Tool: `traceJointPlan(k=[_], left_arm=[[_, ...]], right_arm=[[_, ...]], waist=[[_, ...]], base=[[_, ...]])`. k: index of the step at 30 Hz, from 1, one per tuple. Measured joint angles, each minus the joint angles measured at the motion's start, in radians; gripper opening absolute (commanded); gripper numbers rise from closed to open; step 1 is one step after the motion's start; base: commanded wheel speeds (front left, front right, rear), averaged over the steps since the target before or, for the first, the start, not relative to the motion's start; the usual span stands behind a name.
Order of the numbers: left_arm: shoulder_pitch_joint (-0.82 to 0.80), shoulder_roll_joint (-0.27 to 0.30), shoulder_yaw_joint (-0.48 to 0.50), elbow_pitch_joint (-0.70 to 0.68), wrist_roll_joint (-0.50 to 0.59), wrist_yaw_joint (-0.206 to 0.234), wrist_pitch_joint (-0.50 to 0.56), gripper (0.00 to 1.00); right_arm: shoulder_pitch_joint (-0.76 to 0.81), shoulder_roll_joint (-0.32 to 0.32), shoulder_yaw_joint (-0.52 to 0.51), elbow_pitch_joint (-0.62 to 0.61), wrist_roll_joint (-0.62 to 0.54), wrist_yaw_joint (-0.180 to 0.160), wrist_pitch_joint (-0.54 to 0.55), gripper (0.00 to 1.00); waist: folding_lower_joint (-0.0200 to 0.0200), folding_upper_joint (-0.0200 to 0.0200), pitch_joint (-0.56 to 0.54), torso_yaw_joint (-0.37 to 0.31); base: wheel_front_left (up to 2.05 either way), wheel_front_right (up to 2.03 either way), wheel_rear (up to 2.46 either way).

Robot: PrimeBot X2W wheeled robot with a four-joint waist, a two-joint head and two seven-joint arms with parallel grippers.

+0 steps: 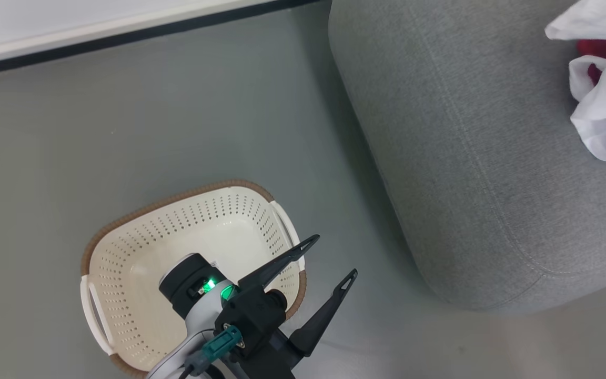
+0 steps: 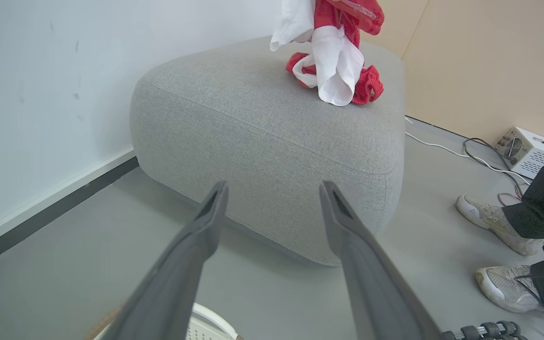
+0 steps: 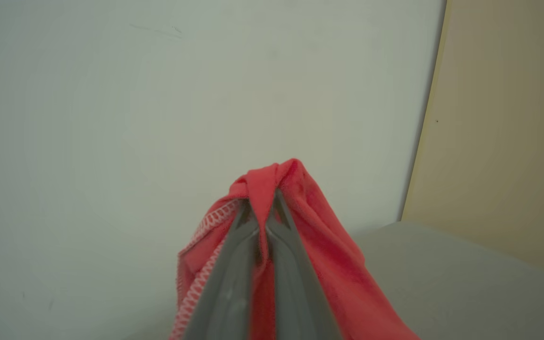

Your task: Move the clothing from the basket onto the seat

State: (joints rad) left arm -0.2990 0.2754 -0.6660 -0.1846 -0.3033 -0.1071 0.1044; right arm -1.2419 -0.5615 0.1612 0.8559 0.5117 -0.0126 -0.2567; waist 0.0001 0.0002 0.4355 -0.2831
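The cream basket (image 1: 140, 252) stands on the floor at lower left, with nothing in the part of its inside that shows. My left gripper (image 1: 333, 257) hangs open over the basket's right rim, its fingers (image 2: 196, 245) pointing toward the grey seat (image 1: 471, 158). Red and white clothing (image 2: 335, 61) hangs down onto the top of the seat (image 2: 272, 127), its lower folds resting on the fabric. It also shows at the head view's right edge as a bunch of clothing (image 1: 605, 89). My right gripper (image 3: 263, 208) is shut on a red fold of clothing (image 3: 295, 222) with white stitching.
A white wall with a dark skirting strip (image 1: 124, 37) runs behind the basket. Beside the seat stand a person's white shoes (image 2: 494, 222), with cables and a small white box (image 2: 529, 151) on the floor. A beige wall (image 2: 489, 61) rises behind them.
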Motion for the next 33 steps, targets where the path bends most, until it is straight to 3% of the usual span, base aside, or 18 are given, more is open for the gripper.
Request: traceJointPlan(k=[20,21,22,23,33], left_arm=[[-0.05,0.025,0.007,-0.007,0.006,-0.008,0.009,1.0],[-0.054,0.025,0.007,-0.003,0.006,-0.008,0.009,1.0],[-0.059,0.025,0.007,0.006,0.006,-0.008,0.008,1.0],[-0.062,0.026,0.009,0.01,0.006,-0.008,0.008,1.0],[-0.065,0.014,0.023,0.059,-0.004,-0.008,-0.03,1.0]], right_arm=[[0.151,0.146,-0.006,0.228,0.067,0.021,0.0,0.0],[0.151,0.148,-0.007,0.236,0.069,0.021,0.0,0.11],[0.151,0.148,-0.007,0.242,0.069,0.021,0.0,0.44],[0.151,0.149,-0.007,0.244,0.069,0.021,0.0,1.0],[0.164,0.155,0.015,0.24,0.04,0.031,0.0,1.0]], waist=[[-0.0001,-0.0001,0.085,0.012],[-0.0001,-0.0002,0.084,0.012],[-0.0001,-0.0001,0.081,0.012],[0.0,-0.0001,0.078,0.012],[-0.0001,-0.0002,0.018,0.009]], base=[[0.0,0.0,0.0],[0.0,0.0,0.0],[0.0,0.0,0.0],[0.0,0.0,0.0],[0.0,0.0,0.0]])
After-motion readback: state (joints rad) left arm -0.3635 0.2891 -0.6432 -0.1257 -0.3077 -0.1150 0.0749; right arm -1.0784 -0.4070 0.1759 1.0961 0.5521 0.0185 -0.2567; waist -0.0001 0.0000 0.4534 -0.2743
